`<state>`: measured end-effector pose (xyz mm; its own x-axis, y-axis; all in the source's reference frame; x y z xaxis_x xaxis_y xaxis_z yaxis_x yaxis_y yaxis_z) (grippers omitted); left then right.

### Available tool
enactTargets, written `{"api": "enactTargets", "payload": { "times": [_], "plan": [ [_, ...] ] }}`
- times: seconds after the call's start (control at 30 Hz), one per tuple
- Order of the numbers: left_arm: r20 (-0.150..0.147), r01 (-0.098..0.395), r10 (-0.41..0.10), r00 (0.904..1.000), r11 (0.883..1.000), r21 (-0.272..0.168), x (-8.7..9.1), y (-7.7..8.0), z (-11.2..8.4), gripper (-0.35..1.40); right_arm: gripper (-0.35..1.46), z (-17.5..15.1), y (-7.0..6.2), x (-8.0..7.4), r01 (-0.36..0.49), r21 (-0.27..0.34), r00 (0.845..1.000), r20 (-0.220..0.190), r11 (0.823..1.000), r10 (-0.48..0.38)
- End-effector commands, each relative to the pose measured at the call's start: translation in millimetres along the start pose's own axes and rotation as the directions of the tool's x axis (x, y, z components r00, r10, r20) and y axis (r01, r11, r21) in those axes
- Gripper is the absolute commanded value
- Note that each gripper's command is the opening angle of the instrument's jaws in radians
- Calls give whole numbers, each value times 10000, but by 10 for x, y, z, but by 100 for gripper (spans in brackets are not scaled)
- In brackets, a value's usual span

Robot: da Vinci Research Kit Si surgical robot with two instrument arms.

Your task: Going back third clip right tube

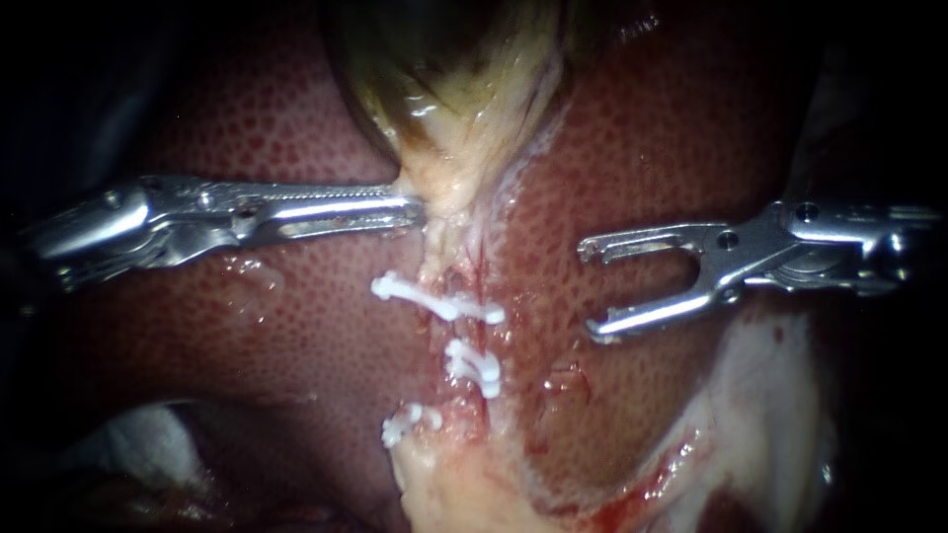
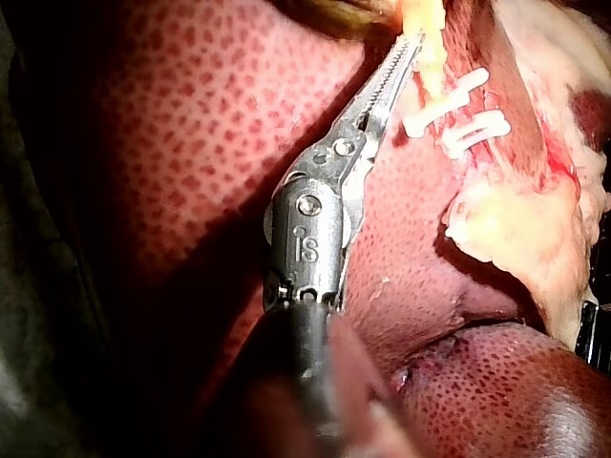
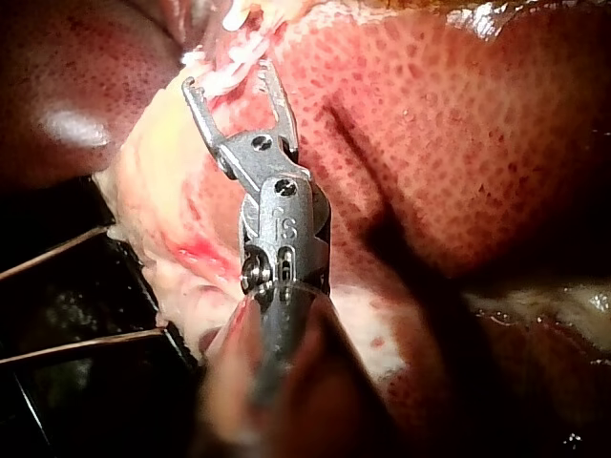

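The hand of my right instrument (image 1: 590, 288) is empty. Its two jaws stand well apart over bare liver (image 1: 671, 148) and touch nothing. Its shaft runs out to the right of the endoscope view, so I judge that going back means a straight pull along that line.

The clips lie beyond the open tips, away from the shaft and clear of them. There are three white ones on the pale clipped strand (image 1: 456, 259): an upper clip (image 1: 439, 301), a middle clip (image 1: 474, 365) just below it, and a lowest clip (image 1: 405, 424) set off to the far side. The strand runs from the gallbladder downward, crosswise to my right shaft, and each clip sits across it. I cannot tell which part of the strand is the right tube, or which clip is the third. The middle clip and the near end of the upper one lie closest to my right hand. A pull out along the shaft should carry the jaws away from all three clips without crossing them.

Past the strand, the hand of my left instrument (image 1: 420, 207) is clamped on the strand's top, just under the gallbladder (image 1: 454, 69), and holds it taut.
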<state>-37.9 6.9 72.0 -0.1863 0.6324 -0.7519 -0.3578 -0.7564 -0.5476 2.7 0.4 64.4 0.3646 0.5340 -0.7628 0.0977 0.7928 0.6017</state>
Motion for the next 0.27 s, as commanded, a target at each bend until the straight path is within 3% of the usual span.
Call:
{"api": "enactTargets", "payload": {
  "times": [0.03, 0.27],
  "plan": [
    [4, 10, -10, 10000, 10000, 0, 0, 0, -1, -35, 49, 0, 0, 0, -4, -5, 10000, 1, 10000, 4],
    [5, 9, -9, 10000, 10000, -10, 0, -1, -2, -35, 49, 0, 0, 0, -5, -6, 10000, 1, 10000, 5]
  ]
}}
